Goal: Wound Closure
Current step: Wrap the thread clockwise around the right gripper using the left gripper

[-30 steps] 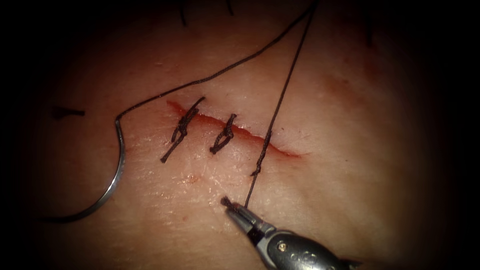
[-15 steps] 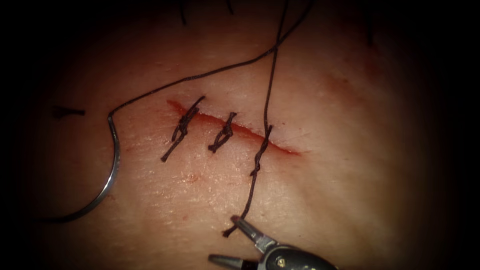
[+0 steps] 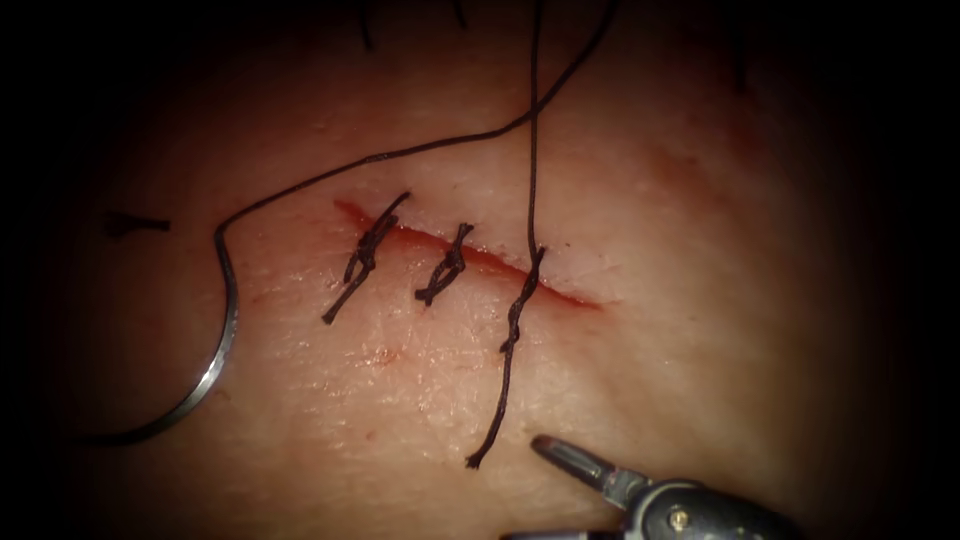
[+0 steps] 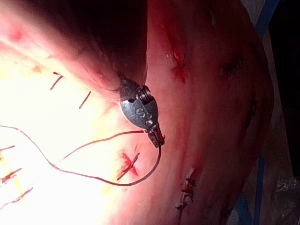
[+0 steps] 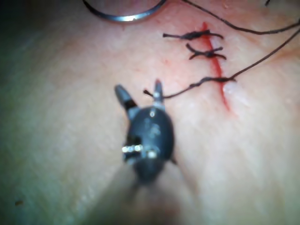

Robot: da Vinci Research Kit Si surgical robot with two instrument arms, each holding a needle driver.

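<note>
The right arm's grey metal needle driver (image 3: 545,490) comes in low from the right, its shaft lying almost flat over the pale pink pork tissue (image 3: 700,330). Its two jaws are spread apart and hold nothing; one jaw points toward the free tail of the dark braided thread (image 3: 533,130), near it but apart. In the right wrist view the same tool (image 5: 140,92) shows both jaws open, with the thread tail just beside one tip.

The left arm's tool (image 4: 157,139) reaches down over the tissue, wrist bent, with its jaws pressed together on the thread.

The curved steel needle (image 3: 222,360) lies flat on the tissue, well to the left of the red cut (image 3: 470,255), free of both tools and not in the tissue. The thread runs from its end up across the tissue. Three dark knotted stitches (image 3: 366,255) cross the cut; the right one carries the long strands.
</note>
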